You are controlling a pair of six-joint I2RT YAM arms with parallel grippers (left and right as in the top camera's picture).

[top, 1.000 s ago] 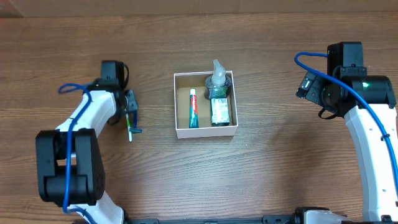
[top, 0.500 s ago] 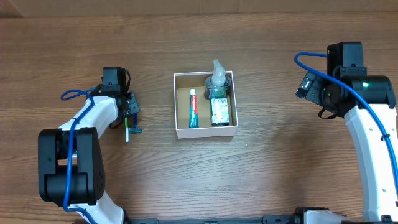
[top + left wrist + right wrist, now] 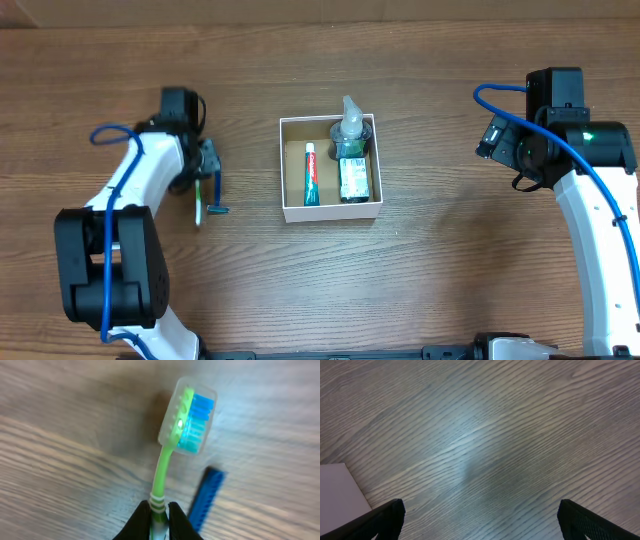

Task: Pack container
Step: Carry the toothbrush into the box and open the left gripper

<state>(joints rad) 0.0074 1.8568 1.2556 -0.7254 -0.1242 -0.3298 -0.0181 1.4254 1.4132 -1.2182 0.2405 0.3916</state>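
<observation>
The container point(image 3: 292, 170), a square white-walled box with a brown floor, sits at the table's centre. It holds a toothpaste tube point(image 3: 311, 173) and a dark bottle point(image 3: 351, 170) with a clear pump top. My left gripper point(image 3: 206, 172) is left of the container, shut on a green toothbrush point(image 3: 165, 467) with a clear cap over its blue bristles, held above the wood. A blue strip point(image 3: 206, 495) lies on the table just beside it. My right gripper point(image 3: 480, 520) is open and empty, far right of the container, over bare wood.
The container's white corner point(image 3: 337, 492) shows at the left edge of the right wrist view. The table is brown wood all round. The left arm's blue cable point(image 3: 108, 133) loops at the far left.
My left gripper has lifted the toothbrush off the table and shifted a little up, swinging the brush head. The blue strip stays on the wood. The right arm has not moved.
</observation>
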